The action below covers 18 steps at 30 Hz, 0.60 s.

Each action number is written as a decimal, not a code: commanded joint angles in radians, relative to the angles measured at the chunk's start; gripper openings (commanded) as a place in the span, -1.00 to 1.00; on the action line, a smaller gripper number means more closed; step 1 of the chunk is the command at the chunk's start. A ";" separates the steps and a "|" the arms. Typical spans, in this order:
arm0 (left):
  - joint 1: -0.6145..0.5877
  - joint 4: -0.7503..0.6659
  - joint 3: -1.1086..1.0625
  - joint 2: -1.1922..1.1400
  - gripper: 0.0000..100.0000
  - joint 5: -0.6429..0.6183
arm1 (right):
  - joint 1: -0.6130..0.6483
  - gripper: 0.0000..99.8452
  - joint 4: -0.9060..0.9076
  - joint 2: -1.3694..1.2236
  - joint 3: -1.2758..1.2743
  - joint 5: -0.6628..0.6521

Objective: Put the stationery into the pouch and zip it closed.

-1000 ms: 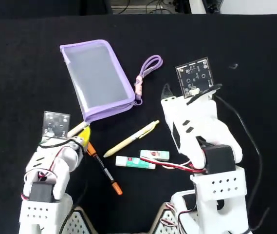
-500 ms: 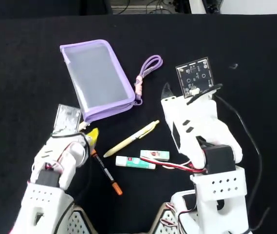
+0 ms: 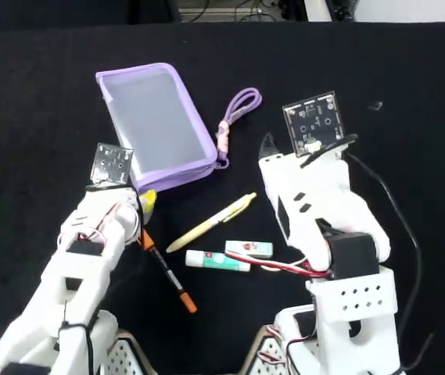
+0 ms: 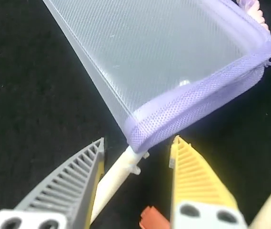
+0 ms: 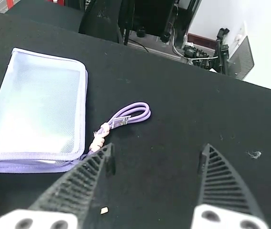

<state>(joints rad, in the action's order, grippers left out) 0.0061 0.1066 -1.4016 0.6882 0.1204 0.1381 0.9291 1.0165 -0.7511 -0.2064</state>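
Well, nearest to our bases the orange marker (image 3: 167,273) lay slanted on the black bench (image 3: 410,78). Two small erasers (image 3: 217,261) sat just beside it, and the yellow pen (image 3: 210,223) lay a little farther out. None of these was packed yet, so we judged the loading barely begun.

Just past the marker's cap we had the left gripper (image 4: 137,143) low over the bench with its jaws apart. It straddled a pale pen barrel (image 4: 116,174) that ran up to the near corner of the purple mesh pouch (image 3: 156,125). We think it sat there because at that corner it could either pinch the pen or catch the zip edge.

The pouch lay flat with a short edge turned toward the loose stationery, which suited sliding things in. We could not tell whether its zip was open. Its wrist strap (image 3: 238,105) looped away from the zipper-pull corner toward our right gripper (image 5: 157,150). That gripper hung above the bench, jaws wide apart with nothing between them. We judged it too high up to steady the pouch.
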 commanded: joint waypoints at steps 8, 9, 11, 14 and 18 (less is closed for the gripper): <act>-0.013 -0.295 0.051 -0.146 -0.63 0.049 | 0.012 -0.46 -0.028 -0.008 0.002 -0.012; -0.013 -0.307 0.053 -0.161 -0.63 0.081 | 0.012 -0.46 -0.028 -0.008 0.002 -0.012; -0.012 -0.338 0.058 -0.199 -0.64 0.127 | 0.012 -0.46 -0.028 -0.008 0.002 -0.012; -0.013 -0.411 0.062 -0.279 -0.64 0.157 | 0.012 -0.46 -0.028 -0.008 0.002 -0.012; -0.033 -0.531 0.081 -0.390 -0.64 0.155 | 0.012 -0.46 -0.028 -0.008 0.001 -0.012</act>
<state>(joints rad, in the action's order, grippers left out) -0.0031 -0.3092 -1.3970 0.3751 0.2616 0.1381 0.9291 1.0165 -0.7541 -0.2110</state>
